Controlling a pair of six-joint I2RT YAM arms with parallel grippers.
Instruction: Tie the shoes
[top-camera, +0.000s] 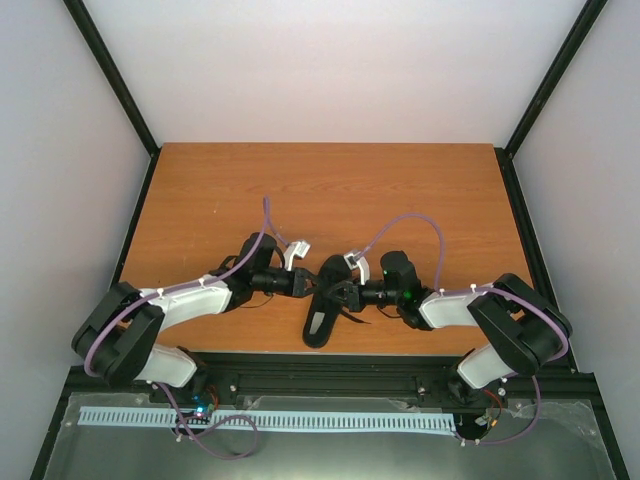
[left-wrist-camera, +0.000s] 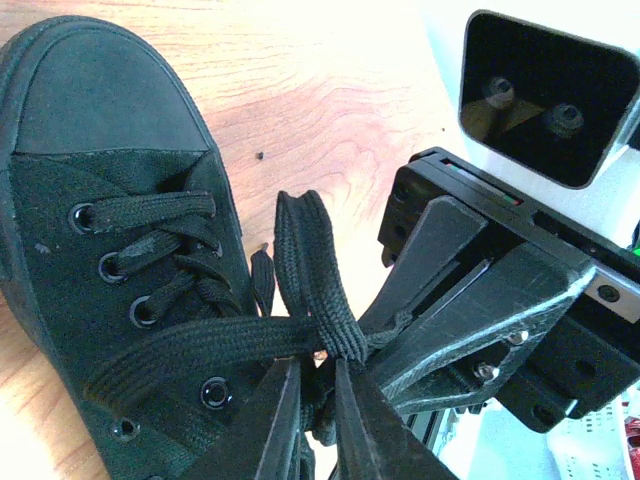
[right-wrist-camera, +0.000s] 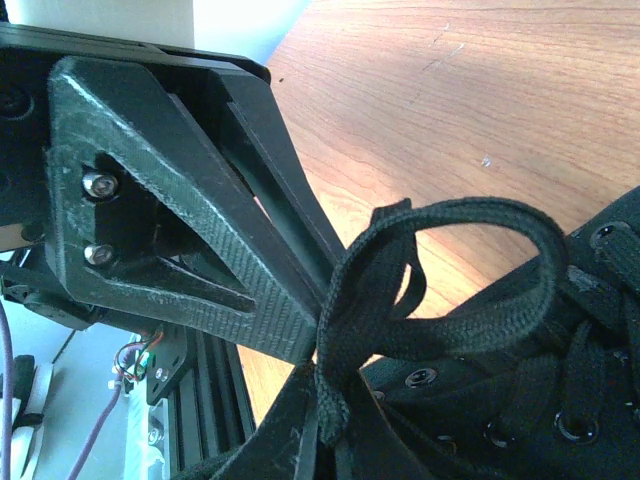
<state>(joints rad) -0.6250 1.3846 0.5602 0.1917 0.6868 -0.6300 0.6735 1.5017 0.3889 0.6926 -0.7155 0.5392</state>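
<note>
Shoe (top-camera: 320, 322) sits centre-bottom of the top view, toe pointing up-frame, pale insole showing at the heel end, both grippers meeting over its lace area. It looks like canvas w/ a rubber toe cap: light, body semi-stiff, prob. slides on the wood if I tug sideways, since nothing pins it down.

Laces (left-wrist-camera: 160, 345) are flat woven black, soft and floppy, won't keep a shape unless tensioned. Not slippery-looking, but thin, so easy to lose from a pinch. A loop (right-wrist-camera: 480, 215) arcs up over the eyelets in the right wrist view, centre-right.

Left gripper (left-wrist-camera: 318, 378), bottom centre of its own view: jaws nearly closed, pinching lace where the strands cross. Right gripper (right-wrist-camera: 322, 420), bottom centre of its view: jaws closed on a lace bundle too, tips almost touching the left's.

Best hold, imo: on the flat lace close to the crossing, not far out where it goes slack. Pull gently and evenly or the shoe lifts.

Room: pale walls (top-camera: 350, 70) w/ black frame posts (top-camera: 110, 70). Table (top-camera: 330, 190) is smooth wood-grain, glare on it in both wrist views. Black rail (top-camera: 330, 372) runs along the near edge.
</note>
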